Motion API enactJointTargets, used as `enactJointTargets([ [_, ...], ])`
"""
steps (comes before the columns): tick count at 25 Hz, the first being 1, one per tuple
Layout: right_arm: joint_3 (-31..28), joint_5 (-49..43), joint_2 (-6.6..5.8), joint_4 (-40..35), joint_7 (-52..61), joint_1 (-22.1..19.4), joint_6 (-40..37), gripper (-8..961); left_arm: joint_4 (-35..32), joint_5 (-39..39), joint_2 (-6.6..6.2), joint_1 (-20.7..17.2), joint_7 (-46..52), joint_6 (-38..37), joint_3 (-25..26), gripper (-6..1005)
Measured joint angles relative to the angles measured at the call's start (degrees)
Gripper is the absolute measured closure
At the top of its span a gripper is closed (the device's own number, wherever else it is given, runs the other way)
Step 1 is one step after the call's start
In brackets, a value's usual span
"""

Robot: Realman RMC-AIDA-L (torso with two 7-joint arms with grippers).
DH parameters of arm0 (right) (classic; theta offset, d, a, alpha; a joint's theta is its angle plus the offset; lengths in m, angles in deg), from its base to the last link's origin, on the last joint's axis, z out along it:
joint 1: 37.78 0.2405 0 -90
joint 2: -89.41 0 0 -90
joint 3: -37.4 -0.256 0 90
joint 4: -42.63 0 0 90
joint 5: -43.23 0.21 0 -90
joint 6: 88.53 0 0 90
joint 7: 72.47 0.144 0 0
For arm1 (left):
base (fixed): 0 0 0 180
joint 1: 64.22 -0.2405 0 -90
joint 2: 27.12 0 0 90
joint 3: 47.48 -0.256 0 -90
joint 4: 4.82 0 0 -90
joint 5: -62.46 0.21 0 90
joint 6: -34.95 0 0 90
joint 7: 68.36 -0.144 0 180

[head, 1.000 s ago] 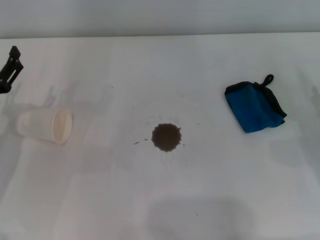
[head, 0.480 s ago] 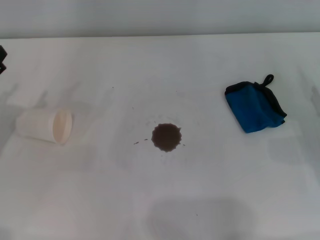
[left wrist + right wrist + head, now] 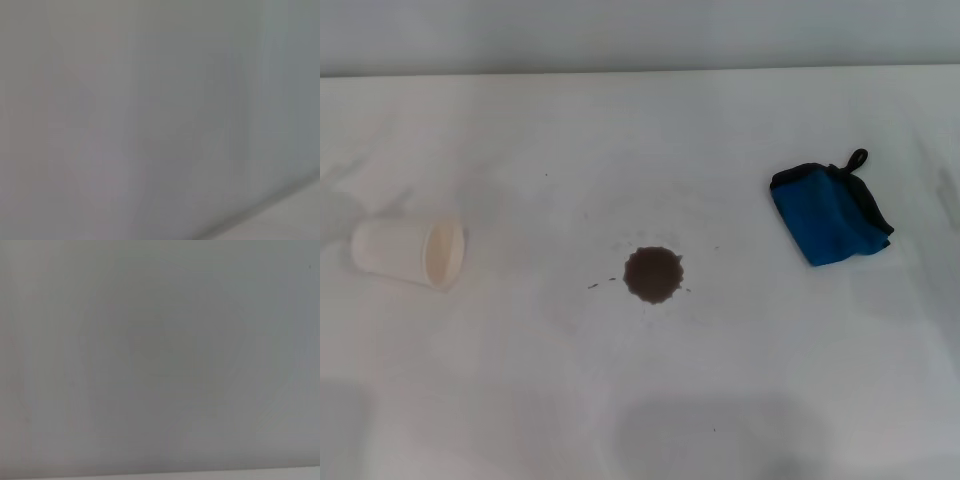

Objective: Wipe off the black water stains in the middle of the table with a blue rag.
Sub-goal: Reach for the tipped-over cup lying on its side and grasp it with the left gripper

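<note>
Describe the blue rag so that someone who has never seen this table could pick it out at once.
On the large white table, look to the robot's right of the dark jagged-edged round stain at the middle. There lies the folded bright blue rag, apart from the stain. Its black edging and small black loop set it apart, as does its colour: the whitish plastic cup on its side far left is pale.

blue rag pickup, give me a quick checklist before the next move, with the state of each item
1. Blue rag lies alone on the table, nothing on it: ok.
2. Black water stains unwiped in the middle: ok, work remains.
3. Path from rag to stain free of things: ok.
4. Plastic cup on its side, well apart from the stain on the robot's left: ok.
5. Right gripper placed to grasp the rag: cannot tell, in no view.
6. Left gripper out of the way: ok, not in view.
</note>
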Motion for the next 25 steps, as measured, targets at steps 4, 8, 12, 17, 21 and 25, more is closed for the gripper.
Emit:
enactJointTargets([
  [4,0.0,0.0,-0.01,-0.1,0.0,0.0,0.4,341,6.3,15.3,-2.08,7.4,1.4,-4.6,0.0,116],
  [8,0.0,0.0,0.03,0.0,0.1,0.3,0.8,344,9.1,28.1,-2.03,13.6,-1.1,-5.4,-0.1,117],
  [12,0.4,-0.1,0.15,0.0,0.4,0.4,1.2,346,11.6,38.5,-0.71,18.7,-5.9,-5.3,-0.1,117],
  [17,0.6,-0.3,0.18,0.3,0.8,0.0,2.9,348,14.3,49.1,1.03,23.2,-11.4,-4.6,-0.2,116],
  [21,0.7,-0.5,0.18,0.6,0.6,-0.2,5.0,350,16.3,54.9,2.48,25.3,-14.6,-3.1,-0.2,117],
  [25,1.0,-0.5,0.18,0.6,1.0,-0.2,5.5,352,17.9,57.7,3.45,26.7,-17.7,-2.1,-0.2,118],
])
